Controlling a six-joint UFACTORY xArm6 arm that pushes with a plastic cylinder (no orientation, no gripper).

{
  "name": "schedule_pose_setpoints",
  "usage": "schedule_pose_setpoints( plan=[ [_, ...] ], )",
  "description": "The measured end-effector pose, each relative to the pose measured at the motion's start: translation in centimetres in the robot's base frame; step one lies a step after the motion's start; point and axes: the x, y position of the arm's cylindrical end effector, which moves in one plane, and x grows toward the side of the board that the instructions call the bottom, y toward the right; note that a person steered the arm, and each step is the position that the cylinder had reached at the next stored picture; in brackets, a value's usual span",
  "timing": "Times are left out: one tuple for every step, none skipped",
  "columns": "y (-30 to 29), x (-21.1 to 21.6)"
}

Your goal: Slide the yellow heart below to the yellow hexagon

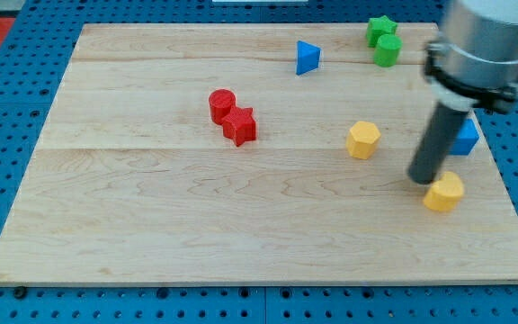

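Observation:
The yellow hexagon (pixel 362 139) lies right of the board's middle. The yellow heart (pixel 444 192) lies lower and further to the view's right, near the board's right edge. My tip (pixel 421 179) rests on the board just at the heart's upper left, touching it or nearly so. The tip is to the lower right of the hexagon, well apart from it.
A blue block (pixel 465 138) sits just right of the rod, partly hidden by it. A blue triangle (pixel 307 57), a green star (pixel 380 28) and a green cylinder (pixel 388 50) lie near the top. A red cylinder (pixel 222 104) and a red star (pixel 239 126) touch left of centre.

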Motion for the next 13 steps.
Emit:
schedule_pose_setpoints(
  plan=[
    [-0.3, -0.4],
    [-0.7, -1.3],
    [5.1, 0.6],
    [8.2, 1.6],
    [1.3, 2.2],
    [-7.2, 2.2],
    [-2.5, 3.7],
    [-0.1, 3.7],
    [2.7, 6.3],
    [5.4, 9.2],
    [0.3, 10.3],
    [-4.9, 8.5],
    [-7.7, 6.5]
  ],
)
